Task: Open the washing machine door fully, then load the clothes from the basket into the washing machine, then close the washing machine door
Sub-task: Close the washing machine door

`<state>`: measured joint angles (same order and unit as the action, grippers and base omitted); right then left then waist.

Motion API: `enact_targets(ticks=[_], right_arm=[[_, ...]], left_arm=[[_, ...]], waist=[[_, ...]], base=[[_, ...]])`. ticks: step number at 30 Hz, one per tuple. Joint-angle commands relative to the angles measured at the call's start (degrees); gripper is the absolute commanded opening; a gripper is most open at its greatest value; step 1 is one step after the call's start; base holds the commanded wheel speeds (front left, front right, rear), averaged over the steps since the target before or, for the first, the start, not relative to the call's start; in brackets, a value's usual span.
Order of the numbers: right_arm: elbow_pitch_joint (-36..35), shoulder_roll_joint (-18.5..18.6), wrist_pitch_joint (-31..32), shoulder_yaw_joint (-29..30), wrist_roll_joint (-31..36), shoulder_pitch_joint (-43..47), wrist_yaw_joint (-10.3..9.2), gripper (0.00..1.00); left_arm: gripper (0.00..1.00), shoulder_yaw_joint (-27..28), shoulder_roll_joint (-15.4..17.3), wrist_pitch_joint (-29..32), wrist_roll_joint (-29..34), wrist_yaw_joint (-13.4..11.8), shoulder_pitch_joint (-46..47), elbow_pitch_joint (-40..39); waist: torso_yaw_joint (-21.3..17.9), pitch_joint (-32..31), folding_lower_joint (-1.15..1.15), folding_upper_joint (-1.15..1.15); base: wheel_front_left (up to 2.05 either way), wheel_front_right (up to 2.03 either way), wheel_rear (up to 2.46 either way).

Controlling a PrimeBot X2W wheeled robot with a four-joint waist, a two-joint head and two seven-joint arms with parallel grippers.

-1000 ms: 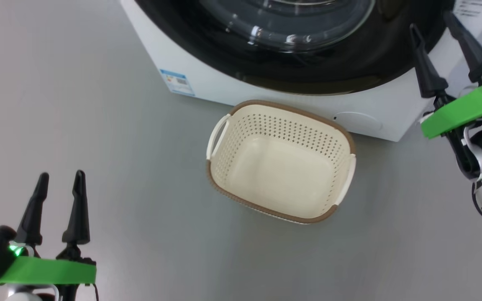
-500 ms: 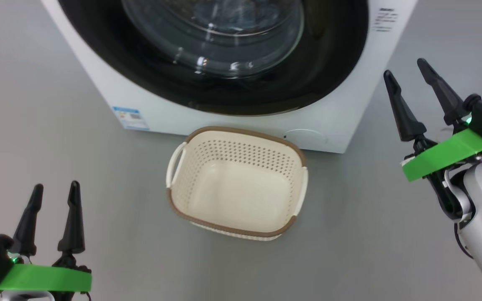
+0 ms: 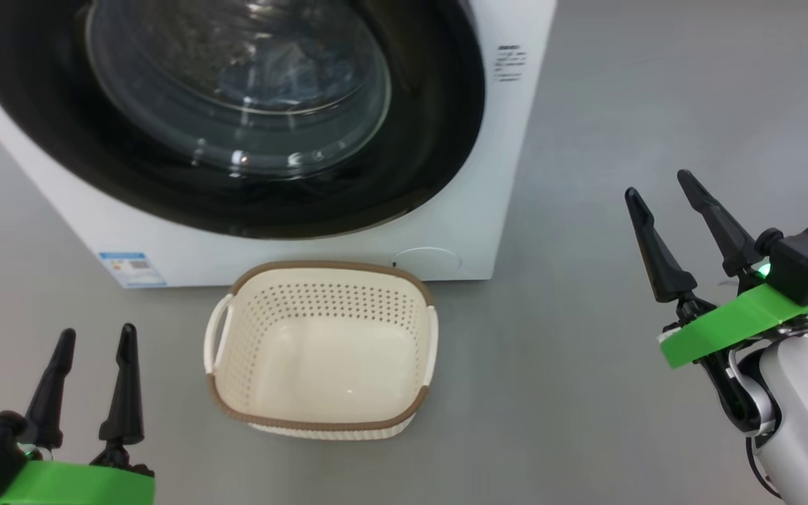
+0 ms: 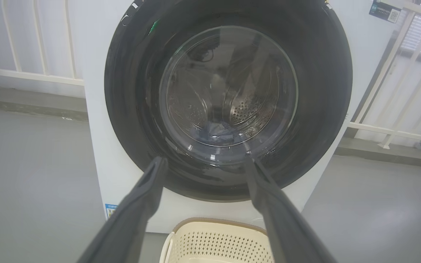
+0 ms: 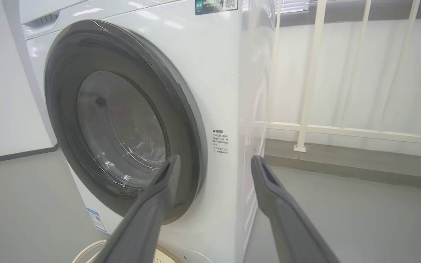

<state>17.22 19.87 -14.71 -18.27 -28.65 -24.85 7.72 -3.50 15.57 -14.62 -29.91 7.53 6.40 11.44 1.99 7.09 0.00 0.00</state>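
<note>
Noted: washing machine door (image 3: 236,203) shut; basket (image 3: 320,266) empty on floor (image 3: 621,84), just before washing machine (image 3: 488,175); bluish clothes (image 4: 216,132) seen inside drum (image 4: 249,109). Spread wide, holding nothing: left hand (image 3: 97,331), right hand (image 3: 658,184). Judgement: all steps look done.

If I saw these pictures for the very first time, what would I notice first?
The big round black washing machine door, shut, with its shiny glass bowl, sits at the top left of the head view. Just before it, on the grey floor, stands the cream basket, empty. Low at the left, the left gripper, and about mid-height at the right, the right gripper point up, open, holding nothing.
</note>
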Motion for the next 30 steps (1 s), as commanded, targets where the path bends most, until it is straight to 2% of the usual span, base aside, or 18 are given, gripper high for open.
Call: enact_targets(ticks=[1,16,30], right_arm=[[-1.78,0.25,-0.29,-0.35,0.13,0.94,-0.23,1.00],[-6.91,-1.67,-0.29,5.34,1.56,10.67,-0.23,1.00],[-7.76,-2.05,-0.29,7.63,2.72,13.49,-0.23,1.00]], left_arm=[[1.00,2.14,2.02,-0.38,0.33,-0.05,0.81,-1.76],[1.00,3.42,0.68,-0.38,0.03,-0.07,-1.29,-2.89],[1.00,3.30,-0.22,-0.38,0.11,-0.06,-1.45,-2.87]], waist=[[-3.00,-1.77,0.00,0.00],[-7.89,-3.83,0.00,0.00],[-8.06,-3.97,0.00,0.00]], base=[[0.00,0.00,0.00],[0.00,0.00,0.00],[0.00,0.00,0.00]])
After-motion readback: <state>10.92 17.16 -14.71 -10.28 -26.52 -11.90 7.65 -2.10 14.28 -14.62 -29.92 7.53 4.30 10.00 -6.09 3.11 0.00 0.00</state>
